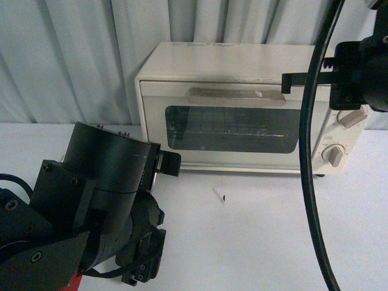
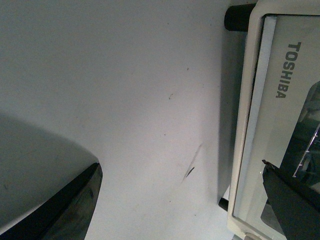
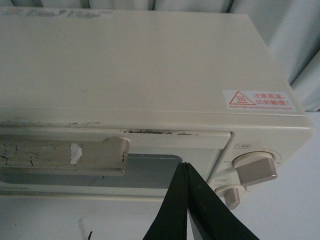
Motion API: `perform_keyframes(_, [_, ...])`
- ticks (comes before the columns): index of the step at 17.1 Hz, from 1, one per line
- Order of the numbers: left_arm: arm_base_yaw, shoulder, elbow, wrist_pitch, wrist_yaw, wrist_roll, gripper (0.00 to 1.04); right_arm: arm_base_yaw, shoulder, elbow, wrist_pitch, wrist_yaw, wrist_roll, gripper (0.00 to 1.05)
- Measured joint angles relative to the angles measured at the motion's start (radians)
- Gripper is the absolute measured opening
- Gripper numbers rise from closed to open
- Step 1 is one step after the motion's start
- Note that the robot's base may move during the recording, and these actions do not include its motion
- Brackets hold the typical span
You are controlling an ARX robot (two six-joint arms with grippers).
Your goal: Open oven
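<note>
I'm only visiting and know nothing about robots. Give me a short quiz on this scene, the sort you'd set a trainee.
1. True or false: the dark glass door of the cream-white boxy toaster oven is open.
2. Fill in: the left gripper is ____ (open or shut).
3. Which gripper is nearer the oven's silver bar handle? A) left gripper B) right gripper

Key: 1 false, the door is closed; 2 open, its black fingers stand wide apart; 3 B, its shut fingers hover by the handle's end.
</note>
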Motion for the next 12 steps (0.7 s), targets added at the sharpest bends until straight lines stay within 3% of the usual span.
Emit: perform_keyframes(12, [0.0,0.0,0.0,0.0,0.0,0.0,0.98,0.073,0.181,0.182,-0.021,-0.042,0.027,0.02])
